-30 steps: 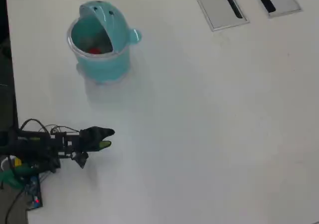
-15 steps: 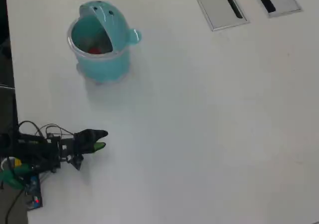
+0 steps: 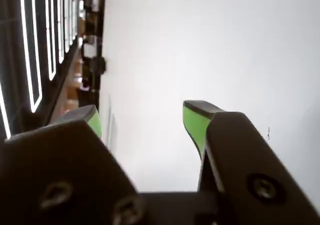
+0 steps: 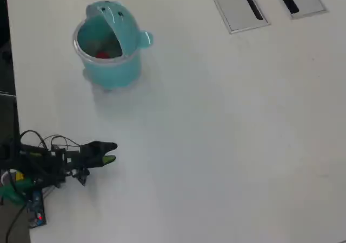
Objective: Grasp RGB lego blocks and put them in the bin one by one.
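Arm drawn back toward 9 o'clock since the earlier overhead frames; bin unmoved. White worktop (image 4: 227,146) fills the overhead view, two grey slotted panels (image 4: 238,5) at 1 o'clock. Teal whale bin (image 4: 111,70) at 11 o'clock, a red block (image 4: 101,54) inside. Claw (image 4: 110,153) at 8 o'clock, well apart from the bin. Both views show its green-tipped jaws parted, holding nothing (image 3: 145,122), and the wrist view shows glowing white light strips on a dark ceiling at 10 o'clock.

Bright, even light; soft blur.
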Robot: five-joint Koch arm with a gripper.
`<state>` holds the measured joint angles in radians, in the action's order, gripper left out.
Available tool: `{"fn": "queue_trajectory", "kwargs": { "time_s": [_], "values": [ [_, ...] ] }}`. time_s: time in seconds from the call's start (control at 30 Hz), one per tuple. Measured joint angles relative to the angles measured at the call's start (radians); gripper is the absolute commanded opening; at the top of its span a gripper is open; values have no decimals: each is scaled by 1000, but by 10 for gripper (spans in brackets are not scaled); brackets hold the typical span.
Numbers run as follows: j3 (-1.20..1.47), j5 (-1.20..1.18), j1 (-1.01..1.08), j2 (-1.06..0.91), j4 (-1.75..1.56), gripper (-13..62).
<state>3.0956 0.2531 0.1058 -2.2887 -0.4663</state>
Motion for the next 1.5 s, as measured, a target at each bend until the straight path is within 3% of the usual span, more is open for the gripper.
{"fn": "queue_trajectory", "kwargs": {
  "time_s": [0.47, 1.0, 1.5],
  "values": [
    [0, -35, -64, 0, 201, 331],
    [0, -91, -206, 0, 245, 350],
    [0, -115, -209, 0, 255, 346]
  ]
}}
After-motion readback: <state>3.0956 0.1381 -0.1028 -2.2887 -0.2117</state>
